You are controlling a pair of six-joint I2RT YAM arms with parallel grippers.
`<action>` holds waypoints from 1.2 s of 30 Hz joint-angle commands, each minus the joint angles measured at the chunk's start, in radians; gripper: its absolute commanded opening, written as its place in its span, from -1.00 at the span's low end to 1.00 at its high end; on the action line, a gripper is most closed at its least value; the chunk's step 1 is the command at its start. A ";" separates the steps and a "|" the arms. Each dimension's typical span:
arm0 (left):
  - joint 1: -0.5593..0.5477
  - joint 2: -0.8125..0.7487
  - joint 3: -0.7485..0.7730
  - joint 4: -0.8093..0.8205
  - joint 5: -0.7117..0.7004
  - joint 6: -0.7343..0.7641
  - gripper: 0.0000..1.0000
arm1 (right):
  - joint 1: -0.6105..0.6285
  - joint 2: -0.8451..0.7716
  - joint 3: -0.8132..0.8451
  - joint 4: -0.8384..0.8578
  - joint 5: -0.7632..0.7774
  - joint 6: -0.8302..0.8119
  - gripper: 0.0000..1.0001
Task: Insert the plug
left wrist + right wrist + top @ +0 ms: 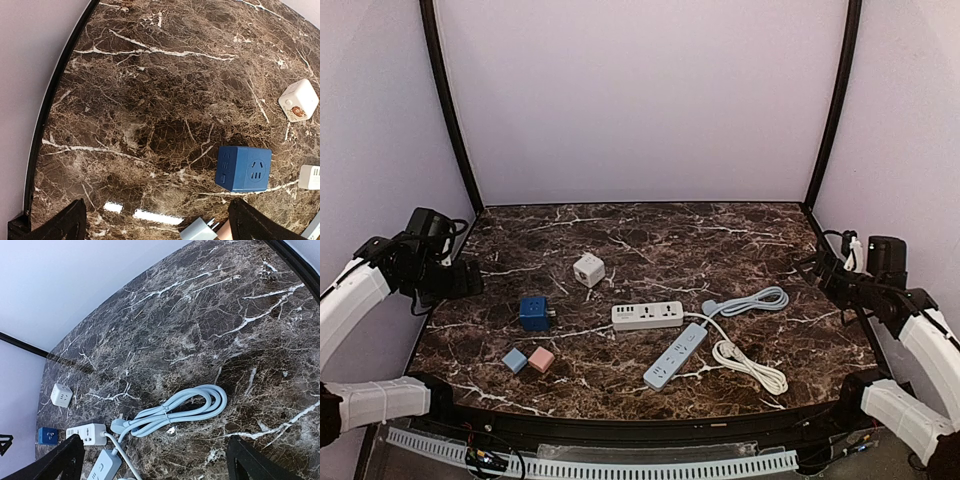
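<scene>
The plug (710, 308) is pale blue. It lies flat on the bench (650, 235), just right of the white power strip (647, 316). Its pins are too small to make out. It sits at the end of a pale blue cord (760, 300) that is bundled in a loop. You cannot see where the cord's other end goes.

A blue-grey power strip (675, 355) lies slanted in front, with a coiled white cord (750, 365) beside it. The right wrist view cuts this strip off at the bottom edge.

Left of the strips stands a blue cube socket (534, 313), and a white cube socket (588, 269) sits behind it. The white cube has a round brown mark, too blurry to read. A small blue block (514, 359) and a pink block (541, 359) lie side by side near the front.

The left tool (160, 227) is spread wide with nothing in it, at the bench's left side. The right tool (155, 465) is spread wide too, holding nothing, at the far right. Only the dark tips of each one show in the wrist views.
</scene>
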 commanded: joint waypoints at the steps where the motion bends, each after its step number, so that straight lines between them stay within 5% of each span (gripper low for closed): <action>1: -0.007 -0.006 0.035 -0.045 -0.034 -0.009 0.99 | 0.005 -0.031 0.015 -0.014 0.028 0.009 0.97; 7: -0.006 0.001 0.077 -0.102 -0.082 -0.054 0.99 | 0.004 -0.044 0.067 -0.032 -0.016 -0.032 0.97; 19: -0.006 0.061 0.059 -0.177 0.163 -0.038 0.92 | 0.020 0.088 0.177 0.008 -0.170 -0.096 0.97; 23: -0.011 0.133 0.038 -0.161 0.260 -0.018 0.77 | 0.078 0.145 0.230 -0.025 -0.152 -0.153 0.97; 36: -0.117 0.390 0.086 -0.005 0.326 -0.007 0.70 | 0.266 0.228 0.326 -0.074 -0.027 -0.191 0.97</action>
